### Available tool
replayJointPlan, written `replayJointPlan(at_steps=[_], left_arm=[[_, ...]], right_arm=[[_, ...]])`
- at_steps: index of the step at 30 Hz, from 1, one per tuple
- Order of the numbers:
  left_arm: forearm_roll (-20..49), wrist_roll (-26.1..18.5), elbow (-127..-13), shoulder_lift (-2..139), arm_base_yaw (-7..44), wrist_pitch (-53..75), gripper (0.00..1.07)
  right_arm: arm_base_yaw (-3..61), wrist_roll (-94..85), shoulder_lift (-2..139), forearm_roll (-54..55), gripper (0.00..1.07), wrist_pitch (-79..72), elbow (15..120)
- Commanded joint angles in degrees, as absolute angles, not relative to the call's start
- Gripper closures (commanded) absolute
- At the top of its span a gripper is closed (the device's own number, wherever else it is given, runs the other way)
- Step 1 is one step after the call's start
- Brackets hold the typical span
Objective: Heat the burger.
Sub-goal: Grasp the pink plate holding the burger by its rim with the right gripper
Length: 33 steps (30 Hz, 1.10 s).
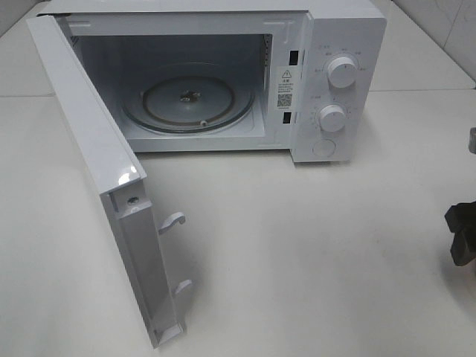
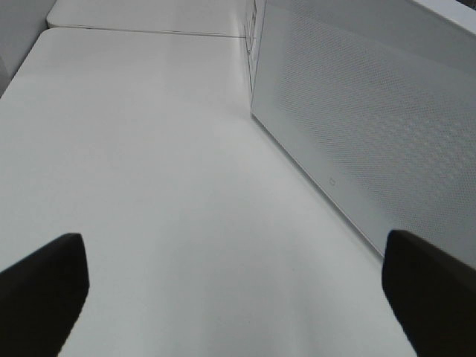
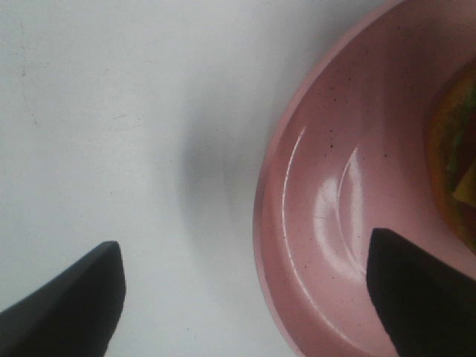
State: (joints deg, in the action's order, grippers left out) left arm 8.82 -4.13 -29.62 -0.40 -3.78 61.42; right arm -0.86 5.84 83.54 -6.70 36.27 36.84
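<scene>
My right claw (image 3: 242,249) hangs spread wide at the right edge of the tabletop (image 3: 111,111). One finger is over bare white surface and the other over the hollow of the pink plate (image 3: 327,208), so the rim lies between them. The burger (image 3: 455,149) sits on that plate, with only a sliver of orange-brown bun and dark filling showing.

I judge the burger light and soft: pinched directly, the bun would squash and the layers slide. The plate is the better hold. It is stiff, with a raised lip, though its glossy speckled glaze looks slippery, so I would bite squarely across the rim and keep it level.

My left claw (image 2: 234,245) is likewise wide and empty, over smooth tabletop beside the door (image 2: 372,126) with its fine dotted mesh.

Farther off, the white microwave (image 1: 346,30) stands open. Its round clear-glass turntable (image 1: 190,104) is bare, and its round knobs (image 1: 342,72) are on the right.
</scene>
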Motion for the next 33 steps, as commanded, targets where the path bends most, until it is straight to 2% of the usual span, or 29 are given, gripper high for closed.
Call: replayJointPlan(at_steps=[1,17,25,26,27,29,30,31,32,33], left_arm=[[9.05,-4.13,-29.51,-0.97,-3.61,61.36,0.07],[9.05,-4.13,-29.51,-0.97,-3.61,61.36,0.07],[9.05,-4.13,-29.51,-0.97,-3.61,61.36,0.07],[9.05,-4.13,-29.51,-0.97,-3.61,61.36,0.07],[9.05,-4.13,-29.51,-0.97,-3.61,61.36,0.07],[9.05,-4.13,-29.51,-0.97,-3.61,61.36,0.07],[9.05,-4.13,-29.51,-0.97,-3.61,61.36,0.07],[9.05,-4.13,-29.51,-0.97,-3.61,61.36,0.07],[9.05,-4.13,-29.51,-0.97,-3.61,61.36,0.07],[9.05,-4.13,-29.51,-0.97,-3.61,61.36,0.07]], right_arm=[[-2.23,5.56,83.19,-6.99,0.24,30.65,34.49],[-2.52,7.62,93.91,-8.54,0.28,24.06,33.86],[-2.52,9.17,97.98,-9.91,0.34,22.75,33.86],[-2.52,9.68,98.2,-10.14,0.38,22.69,33.86],[-2.52,9.68,98.2,-10.14,0.38,22.69,33.86],[-2.52,10.94,98.2,-11.4,0.5,22.69,33.86],[-2.52,10.94,98.2,-11.4,0.5,22.69,33.86],[-2.52,11.46,98.2,-12.26,0.63,22.69,33.86],[-2.52,11.63,98.2,-12.66,0.69,22.69,33.86],[-2.52,11.63,98.2,-12.66,0.69,22.69,33.86]])
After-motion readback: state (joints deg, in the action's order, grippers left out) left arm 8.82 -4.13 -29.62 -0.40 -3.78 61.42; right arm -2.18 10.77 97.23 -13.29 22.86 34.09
